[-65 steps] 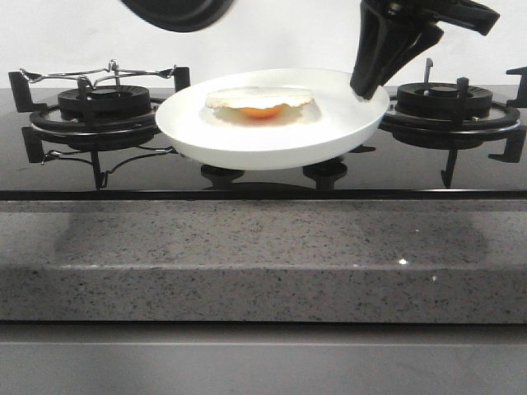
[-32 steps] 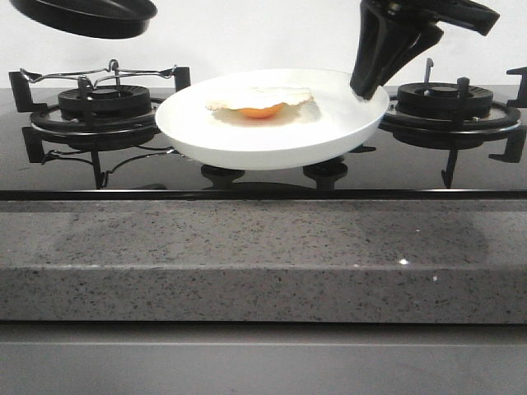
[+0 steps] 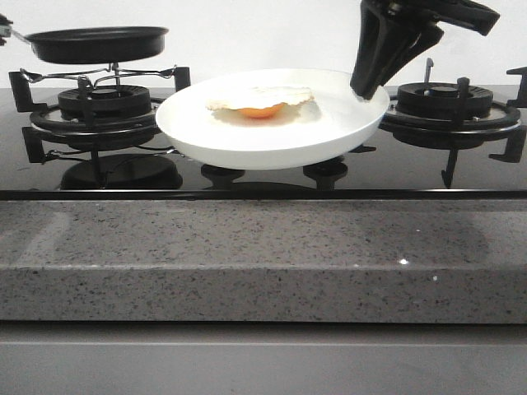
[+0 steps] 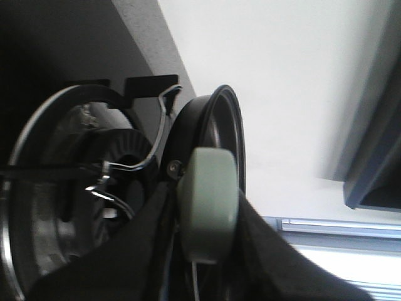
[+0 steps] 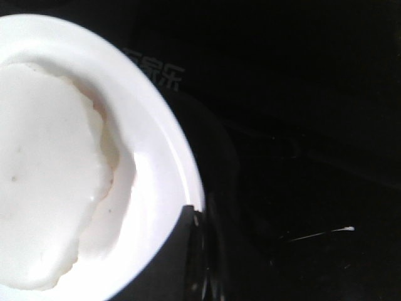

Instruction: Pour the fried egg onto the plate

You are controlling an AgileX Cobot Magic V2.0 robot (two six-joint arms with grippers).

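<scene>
Nearest the camera runs the speckled grey stone counter edge [image 3: 263, 263], and behind it the glossy black hob [image 3: 272, 183], where reflections blur what lies under the plate. The plate [image 3: 247, 140] is held up off the hob between the two burners, tilted slightly, its underside casting a dark patch on the glass. On it, a little back of centre, lies the fried egg [image 3: 260, 102], white ragged at the edges, orange yolk peeking out at the near side; in the right wrist view the egg [image 5: 44, 182] washes out to a pale blob against the plate [image 5: 160, 163] and the yolk cannot be made out. The right gripper [image 3: 368, 82] comes down from the top of the front view onto the plate's far right rim; its fingers are clamped on that rim, one dark fingertip [image 5: 172, 257] showing over the edge, the other hidden beneath. Further back on the left, the black frying pan [image 3: 97, 43] sits level just above the left burner grate [image 3: 95, 103], its handle cut off at the frame edge. The left gripper [image 4: 207, 216] appears in its own wrist view, and just its fingertips at the front view's left edge, closed around the pan's pale green handle [image 4: 208, 210], fingers mostly dark and blurred. The right burner [image 3: 449, 107] stands behind the arm, partly hidden.
</scene>
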